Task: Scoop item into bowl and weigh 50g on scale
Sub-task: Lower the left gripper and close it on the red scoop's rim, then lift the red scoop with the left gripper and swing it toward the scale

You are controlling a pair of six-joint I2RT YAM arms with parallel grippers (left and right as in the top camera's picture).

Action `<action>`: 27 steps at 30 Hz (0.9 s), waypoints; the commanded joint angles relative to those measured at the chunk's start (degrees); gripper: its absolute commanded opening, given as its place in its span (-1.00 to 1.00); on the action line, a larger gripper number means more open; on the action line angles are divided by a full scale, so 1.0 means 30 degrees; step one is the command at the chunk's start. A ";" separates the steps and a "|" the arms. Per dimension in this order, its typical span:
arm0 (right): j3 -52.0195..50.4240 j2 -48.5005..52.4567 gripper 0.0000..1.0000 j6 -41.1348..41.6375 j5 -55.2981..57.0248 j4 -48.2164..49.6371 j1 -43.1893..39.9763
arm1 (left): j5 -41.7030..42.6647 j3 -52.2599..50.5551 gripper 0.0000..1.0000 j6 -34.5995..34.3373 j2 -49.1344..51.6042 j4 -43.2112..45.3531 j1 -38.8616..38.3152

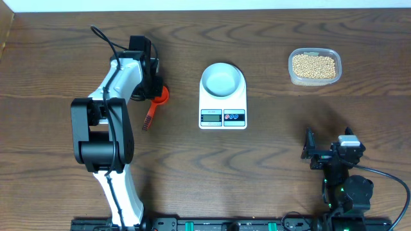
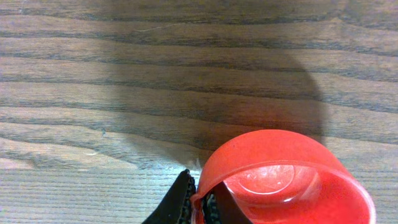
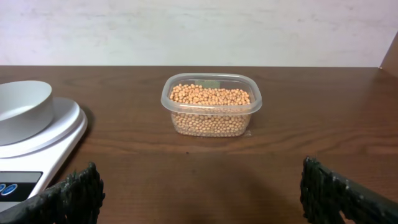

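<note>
Both jaws of my left gripper point(image 2: 200, 200) are seemingly pinching the red scoop point(image 2: 283, 180) by its rim, readying a carry to the beans point(image 1: 314, 65).

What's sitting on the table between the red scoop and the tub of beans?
The scale, with the bowl on it, lies between the red scoop and the tub of beans; the overhead view shows it.

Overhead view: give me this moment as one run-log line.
left gripper shut on red scoop | right gripper open | bowl empty on scale | beans in tub
</note>
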 commanded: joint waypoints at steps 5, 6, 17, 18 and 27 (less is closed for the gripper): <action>-0.0022 0.0007 0.98 -0.0219 0.0168 -0.0087 0.0095 | -0.0036 -0.0117 -0.85 0.0189 0.0248 -0.0066 0.0102; -0.0022 0.0007 0.99 -0.0219 0.0168 -0.0087 0.0095 | -0.0029 -0.0117 -0.85 0.0182 0.0248 -0.0066 0.0102; -0.0022 0.0007 0.98 -0.0219 0.0168 -0.0087 0.0095 | -0.0044 0.0189 -0.86 0.0117 -0.0219 -0.0342 0.0102; -0.0022 0.0007 0.98 -0.0219 0.0168 -0.0087 0.0095 | -0.0044 0.0299 -0.86 0.0117 -0.0335 -0.0423 0.0102; -0.0022 0.0007 0.98 -0.0219 0.0168 -0.0087 0.0095 | -0.0044 0.0401 -0.85 0.0117 -0.2426 -0.0692 0.0102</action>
